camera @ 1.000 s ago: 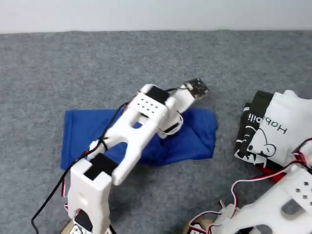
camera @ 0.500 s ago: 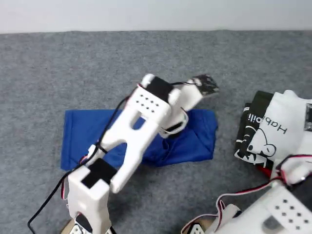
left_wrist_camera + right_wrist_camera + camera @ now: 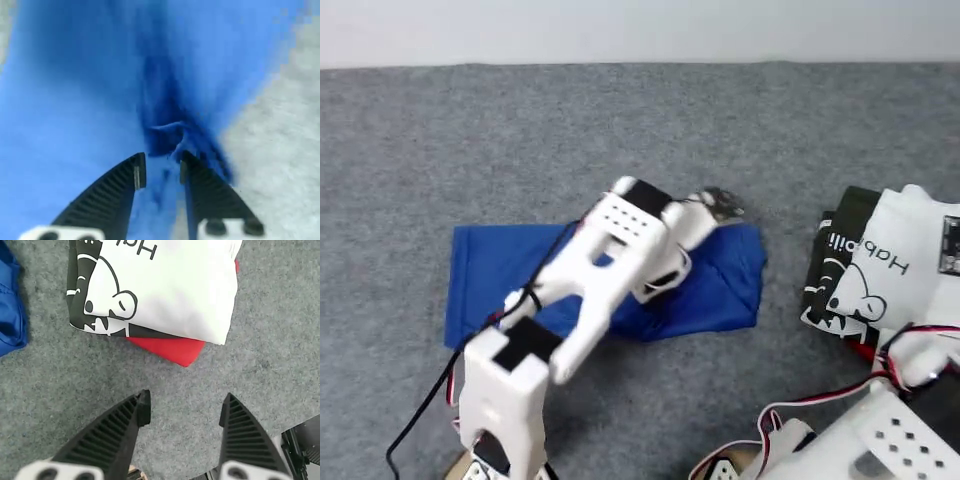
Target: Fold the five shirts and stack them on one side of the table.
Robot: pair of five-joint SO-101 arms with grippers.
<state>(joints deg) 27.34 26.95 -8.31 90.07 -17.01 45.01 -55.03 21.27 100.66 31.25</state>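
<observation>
Folding the blue shirt (image 3: 75,100), we judge: left tool (image 3: 161,170) hangs narrowly apart over its crease (image 3: 167,127). Right tool (image 3: 185,412) gapes before the stack (image 3: 165,285). Next we need a pinch there.

White perforated arms (image 3: 605,270) carry black and red cables (image 3: 420,408) and black ribbed claws (image 3: 186,405).

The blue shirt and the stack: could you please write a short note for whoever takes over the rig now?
Left pincer: slightly open, tips at a rumpled fold of the blue shirt, mid-table.
Right pincer: open, empty, above bare table beside the stack.
Done: white shirt over a dark one and a red one, at the table's right.
To do: finish folding the blue shirt, add it to the stack.
</observation>
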